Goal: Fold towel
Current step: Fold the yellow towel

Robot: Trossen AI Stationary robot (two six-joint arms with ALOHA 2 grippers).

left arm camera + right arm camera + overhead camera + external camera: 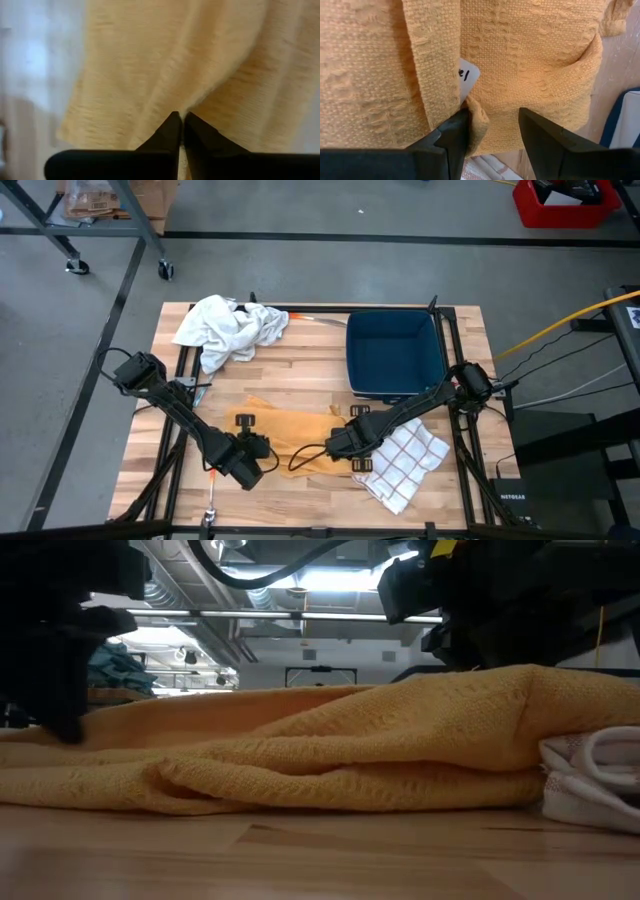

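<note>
The yellow towel lies crumpled on the near middle of the table, rumpled into low folds in the low view. My left gripper is at its near-left edge, shut on the cloth. My right gripper is low over the towel's right part and open. Its fingers stand on either side of a small raised fold next to a white label. My left gripper pinches the yellow towel between its two shut fingers at a gathered spot near its near-left edge. Creases run out from the fingertips, and the towel lies on the table. My right gripper is open; one finger rests against a small raised fold by the towel's hem. The other finger is clear of the cloth.
A white-and-red checked cloth lies just right of the yellow towel, touching it. A crumpled white towel sits at the far left of the table. A dark blue bin stands at the far right.
</note>
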